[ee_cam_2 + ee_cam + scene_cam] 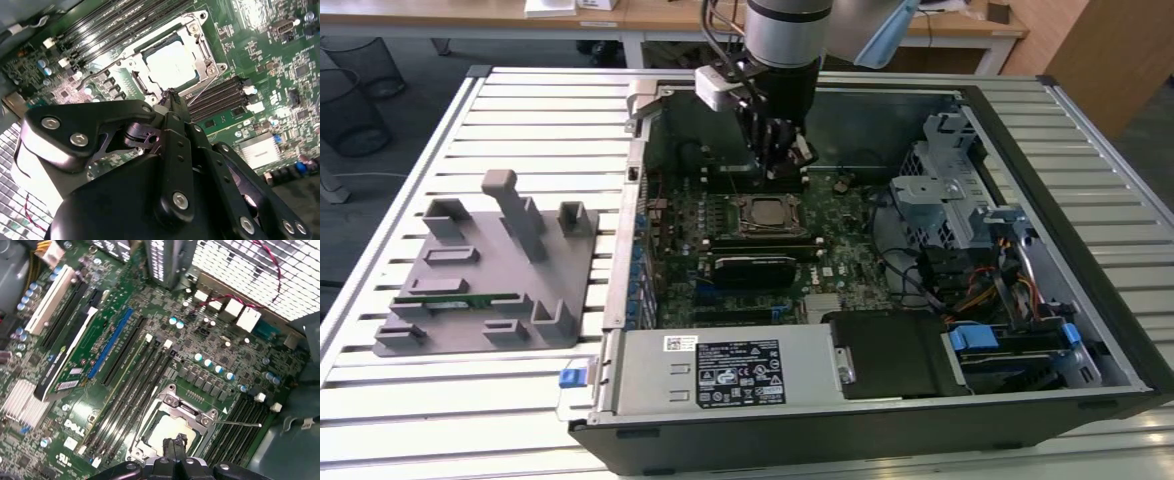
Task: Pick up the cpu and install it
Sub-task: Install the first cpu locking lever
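Note:
The cpu (170, 64) lies flat in the motherboard socket, its silver top framed by the metal socket bracket (207, 52). In the exterior view the cpu (765, 212) sits in the middle of the board inside the open computer case (1067, 130). My gripper (781, 168) hangs just above the board at the socket's far edge. Its black fingertips (170, 95) are pressed together with nothing between them, right beside the bracket. In the first wrist view the gripper (175, 444) hovers over the rim of the cpu (162, 437).
A grey fixture plate (494, 270) with upright posts lies at the exterior view's left and holds a green memory stick (460, 300). Memory slots (127, 375), a heatsink (20, 400), cables (961, 290) and the power supply (734, 370) crowd the case around the socket.

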You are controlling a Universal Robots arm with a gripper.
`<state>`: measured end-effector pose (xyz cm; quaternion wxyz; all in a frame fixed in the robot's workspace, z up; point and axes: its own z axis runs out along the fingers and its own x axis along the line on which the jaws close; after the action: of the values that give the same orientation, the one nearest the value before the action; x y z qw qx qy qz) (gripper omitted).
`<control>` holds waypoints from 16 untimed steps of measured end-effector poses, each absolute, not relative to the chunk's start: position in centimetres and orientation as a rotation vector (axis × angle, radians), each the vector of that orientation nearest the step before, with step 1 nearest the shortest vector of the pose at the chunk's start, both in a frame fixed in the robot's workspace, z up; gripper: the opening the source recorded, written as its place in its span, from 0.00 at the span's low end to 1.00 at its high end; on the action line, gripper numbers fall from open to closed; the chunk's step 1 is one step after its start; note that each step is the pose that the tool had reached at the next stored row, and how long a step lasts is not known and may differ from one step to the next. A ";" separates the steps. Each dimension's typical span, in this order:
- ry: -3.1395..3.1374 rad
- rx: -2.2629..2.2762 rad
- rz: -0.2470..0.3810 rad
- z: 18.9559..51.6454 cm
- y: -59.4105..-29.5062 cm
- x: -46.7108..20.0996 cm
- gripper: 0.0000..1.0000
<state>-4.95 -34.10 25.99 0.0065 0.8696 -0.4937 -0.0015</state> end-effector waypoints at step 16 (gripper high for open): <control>-1.264 2.862 -0.003 26.0 -34.1 -5.0 0.11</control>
<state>-4.95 -34.10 25.98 0.0066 0.9147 -0.4041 -0.0008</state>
